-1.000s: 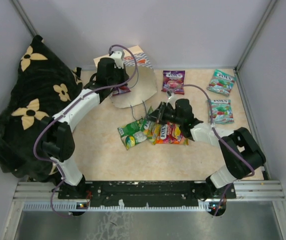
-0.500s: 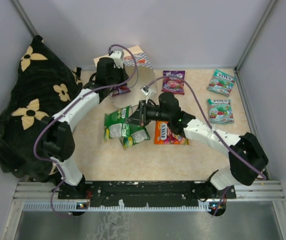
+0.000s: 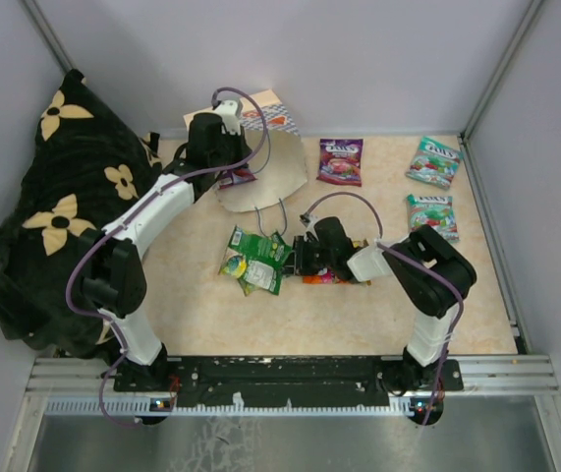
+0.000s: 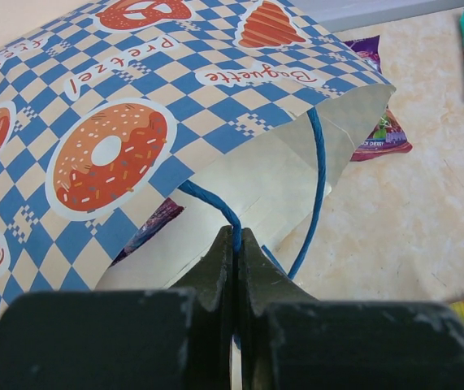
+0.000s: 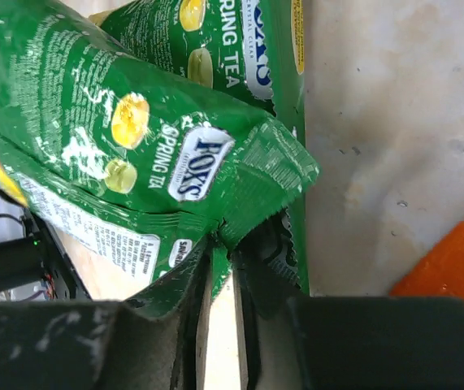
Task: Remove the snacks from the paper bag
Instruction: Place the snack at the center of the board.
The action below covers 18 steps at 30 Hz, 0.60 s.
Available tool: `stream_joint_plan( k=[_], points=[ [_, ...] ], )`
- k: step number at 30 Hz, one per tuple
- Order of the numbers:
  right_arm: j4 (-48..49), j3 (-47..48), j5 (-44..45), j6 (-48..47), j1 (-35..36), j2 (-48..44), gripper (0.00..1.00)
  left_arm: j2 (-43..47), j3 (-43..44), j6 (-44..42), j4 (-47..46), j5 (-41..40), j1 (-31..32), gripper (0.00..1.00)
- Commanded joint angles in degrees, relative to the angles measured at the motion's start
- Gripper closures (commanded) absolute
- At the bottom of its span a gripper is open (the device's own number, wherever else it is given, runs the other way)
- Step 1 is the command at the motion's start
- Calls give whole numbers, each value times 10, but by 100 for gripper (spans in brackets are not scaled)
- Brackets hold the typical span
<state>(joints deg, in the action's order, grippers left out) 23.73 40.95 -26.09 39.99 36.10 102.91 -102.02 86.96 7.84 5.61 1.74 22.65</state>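
2 arms, same build: left arm (image 3: pixel 152 211) and right arm (image 3: pixel 427 285) both white links with black joint housings. 1 purple cable runs along each, looping free near the wrist. Bases sit on a black rail (image 3: pixel 290 372) at 6 o'clock. left gripper (image 4: pixel 236 234) and right gripper (image 5: pixel 227 252): matte black fingers, scuffed

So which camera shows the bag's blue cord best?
Left wrist: the blue cord handle runs from the paper bag into the shut jaws. The top view shows it tiny; the right wrist view, not at all.
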Motion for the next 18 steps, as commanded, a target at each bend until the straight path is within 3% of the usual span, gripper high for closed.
stream_joint_plan(
  k=[1,3,7,10,14,18],
  points=[
    [28,3,43,-19,4,20,81,23,1,-9,-4,-2,-7,100],
    [19,1,60,-27,4,17,73,27,-3,-10,-6,-5,-9,100],
    [-57,16,136,-65,4,-40,33,32,-1,-12,-3,-7,-10,100],
    [-81,14,207,-74,5,-164,3,38,2,-10,1,-10,-10,100],
    [26,-9,306,-1,3,-273,1,44,1,0,-1,-10,-11,100],
    [192,-5,307,196,-14,-191,1,38,1,18,-4,7,-12,100]
  ],
)
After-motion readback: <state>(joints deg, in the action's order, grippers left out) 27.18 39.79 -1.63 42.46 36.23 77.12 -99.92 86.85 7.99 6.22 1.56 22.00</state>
